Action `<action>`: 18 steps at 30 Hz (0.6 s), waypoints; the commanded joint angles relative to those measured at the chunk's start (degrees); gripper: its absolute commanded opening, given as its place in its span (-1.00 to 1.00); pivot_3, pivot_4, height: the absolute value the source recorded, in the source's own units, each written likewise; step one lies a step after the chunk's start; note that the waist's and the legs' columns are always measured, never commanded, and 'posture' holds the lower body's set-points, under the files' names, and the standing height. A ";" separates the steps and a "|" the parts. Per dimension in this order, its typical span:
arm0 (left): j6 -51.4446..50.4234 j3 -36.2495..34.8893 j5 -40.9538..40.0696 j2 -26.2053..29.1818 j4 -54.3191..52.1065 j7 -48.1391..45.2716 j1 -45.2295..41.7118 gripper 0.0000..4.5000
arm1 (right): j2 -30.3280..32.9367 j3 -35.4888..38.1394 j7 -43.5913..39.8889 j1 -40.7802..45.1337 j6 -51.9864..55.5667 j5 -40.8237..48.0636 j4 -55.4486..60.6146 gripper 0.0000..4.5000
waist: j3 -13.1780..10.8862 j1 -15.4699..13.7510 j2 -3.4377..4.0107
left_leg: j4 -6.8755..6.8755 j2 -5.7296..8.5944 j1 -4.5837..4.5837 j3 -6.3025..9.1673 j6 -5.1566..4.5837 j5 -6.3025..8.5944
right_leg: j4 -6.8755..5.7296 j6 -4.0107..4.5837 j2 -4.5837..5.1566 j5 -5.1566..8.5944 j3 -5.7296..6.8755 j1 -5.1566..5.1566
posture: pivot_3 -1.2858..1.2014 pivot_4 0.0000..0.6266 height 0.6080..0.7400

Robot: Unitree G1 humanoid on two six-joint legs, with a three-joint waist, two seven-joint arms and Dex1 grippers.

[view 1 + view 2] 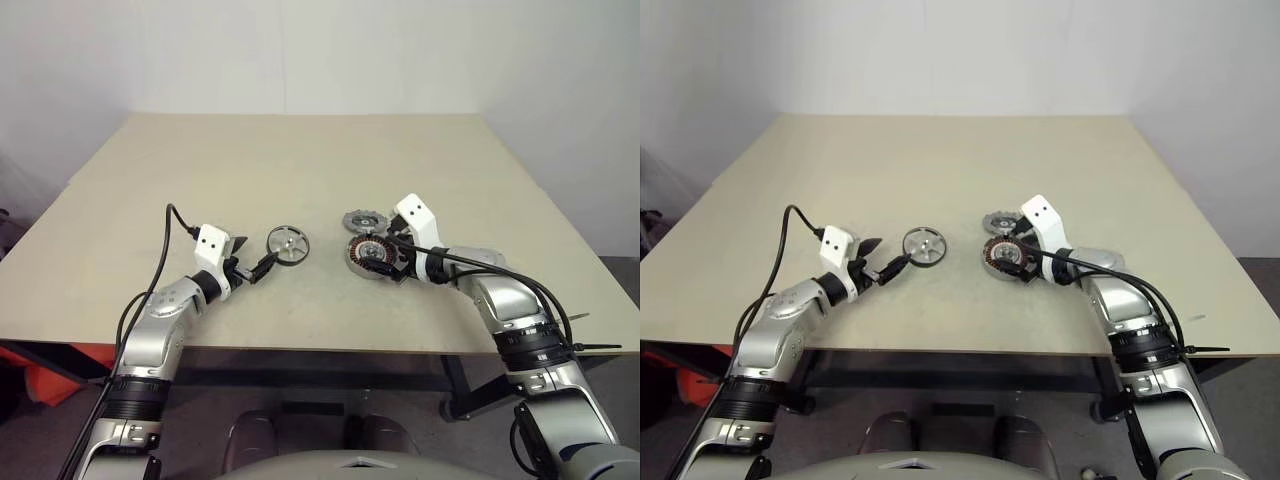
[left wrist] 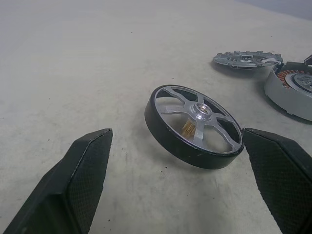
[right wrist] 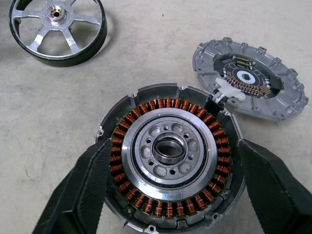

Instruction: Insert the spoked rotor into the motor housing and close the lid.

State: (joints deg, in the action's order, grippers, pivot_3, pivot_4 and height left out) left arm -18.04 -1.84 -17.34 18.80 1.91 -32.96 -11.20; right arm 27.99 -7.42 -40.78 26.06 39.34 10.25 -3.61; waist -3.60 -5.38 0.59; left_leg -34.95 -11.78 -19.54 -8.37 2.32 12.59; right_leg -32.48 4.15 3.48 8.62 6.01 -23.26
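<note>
the job looks to be at its first step, the pick-up of the rotor: the left gripper hangs just short of the spoked rotor, fingers spread wide and empty with the wheel lying on the bench between their tips. the right gripper has its fingers released, one on each side of the motor housing, seemingly to steady it. next, the left fingers need to clench on the rotor's rim and carry it to the housing, while the lid waits just beyond, touching its edge.
</note>
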 commanded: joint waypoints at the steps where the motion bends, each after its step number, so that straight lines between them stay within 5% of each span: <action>1: 0.93 -0.48 0.18 0.31 -1.66 0.15 -0.71 1.00 | -0.19 1.87 0.33 1.99 -0.73 0.95 1.30 0.98 | 0.00 0.00 0.00 | 0.00 0.00 0.00 0.00 0.00 0.00 | 0.00 0.00 0.00 0.00 0.00 0.00 | 0.03 -1.00 1.00; 18: 0.92 -0.55 0.33 0.39 -1.64 0.26 -0.79 1.00 | -0.83 1.99 1.31 2.45 -0.87 1.09 0.27 0.98 | 0.00 0.00 0.00 | 0.02 0.00 0.00 0.00 0.00 0.00 | 0.00 0.00 0.00 0.00 0.00 0.00 | 0.03 -1.00 1.00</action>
State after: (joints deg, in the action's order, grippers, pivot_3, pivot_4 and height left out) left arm -18.04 -1.83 -17.17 18.80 1.91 -32.88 -11.19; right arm 27.10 -7.01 -39.72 26.77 39.34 10.88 -3.92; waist -3.60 -5.38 0.59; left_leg -34.94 -11.78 -19.54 -8.37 2.32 12.59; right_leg -32.48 4.15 3.49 8.62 6.02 -23.27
